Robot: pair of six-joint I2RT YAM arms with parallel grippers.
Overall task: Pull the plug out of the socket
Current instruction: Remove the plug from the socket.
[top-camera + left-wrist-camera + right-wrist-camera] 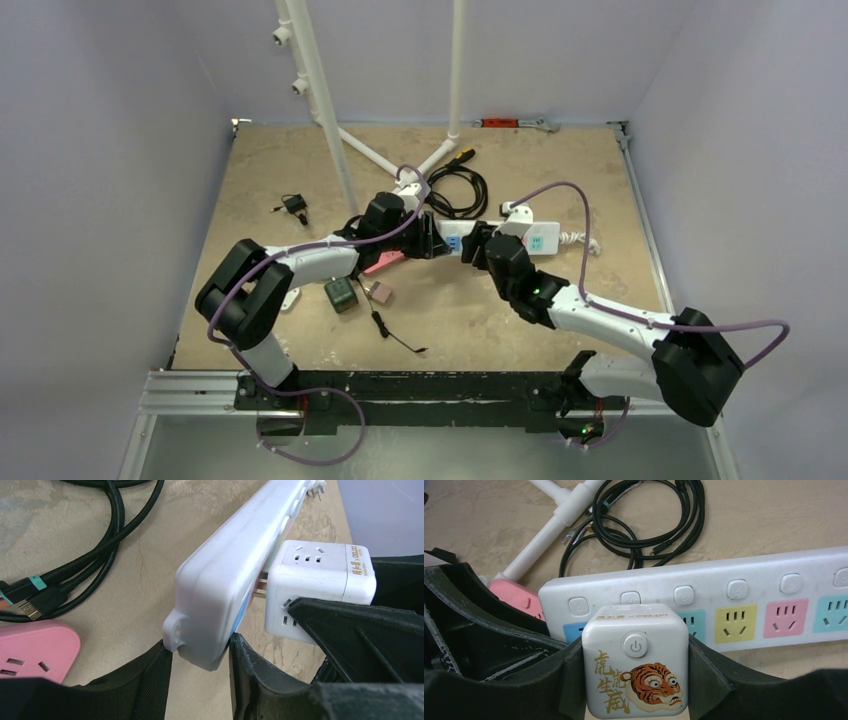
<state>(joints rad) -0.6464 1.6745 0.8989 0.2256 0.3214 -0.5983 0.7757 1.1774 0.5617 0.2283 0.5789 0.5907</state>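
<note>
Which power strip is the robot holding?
The long white strip, its end pinched by the left gripper; the pink one lies ungripped beside it.

Pale lavender walls (100, 150), tan mottled tabletop (540, 160), white pipe frame (318, 100) at rear

The plug is a white cube adapter (635, 662) with a round power button, an orange tiger picture and golden characters on its face. It sits low in the middle of the right wrist view, clamped between the fingers of the right pincer (635, 685). Behind it lies a long white power strip (749, 587) with blue, yellow and pink sockets. In the left wrist view, metal pins cross a narrow gap between cube and strip.
</note>
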